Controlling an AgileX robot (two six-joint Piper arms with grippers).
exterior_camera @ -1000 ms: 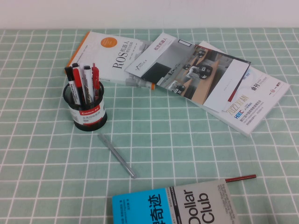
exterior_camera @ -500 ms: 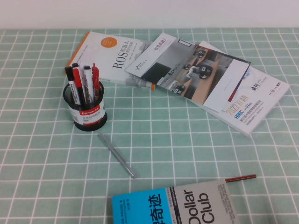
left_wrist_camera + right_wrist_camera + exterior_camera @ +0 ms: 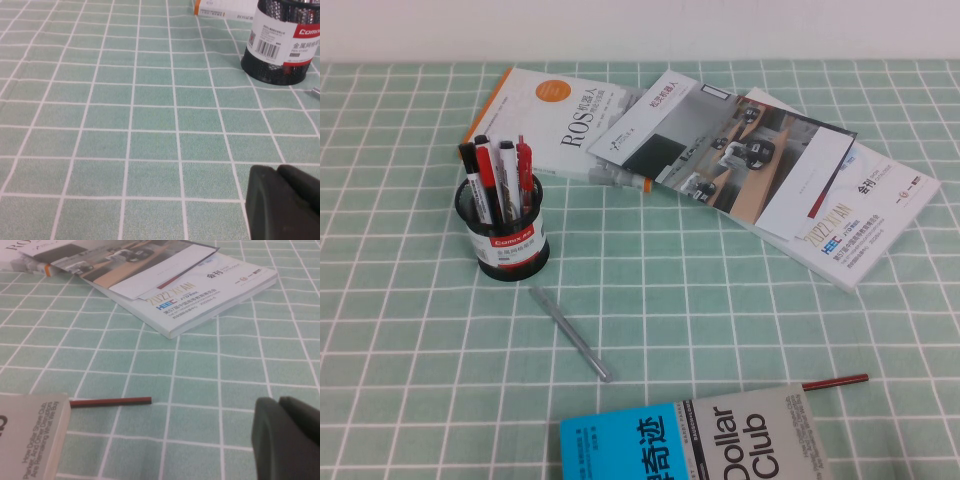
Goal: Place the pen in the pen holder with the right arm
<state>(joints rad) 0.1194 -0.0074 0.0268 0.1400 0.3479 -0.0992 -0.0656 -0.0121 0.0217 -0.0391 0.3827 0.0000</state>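
Observation:
The slim silver-grey pen (image 3: 570,333) lies flat on the green checked cloth, slanting from just in front of the pen holder (image 3: 505,225) toward the near side. The holder, a black mesh cup with a white band and red label, stands upright with several red-and-black markers in it. In the left wrist view the pen holder (image 3: 282,42) stands a little way off and the pen's tip (image 3: 316,91) peeks in at the edge. Of my arms, only the tip of the right gripper shows in the high view. My right gripper (image 3: 278,400) hangs low over the cloth, shut and empty. My left gripper (image 3: 277,168) is shut and empty too.
A stack of books and magazines (image 3: 720,160) lies across the back of the table. A blue-and-grey book (image 3: 700,445) sits at the near edge, with a dark red thin pen (image 3: 835,382) beside it. In the right wrist view that red pen (image 3: 111,401) lies to the left of my right gripper.

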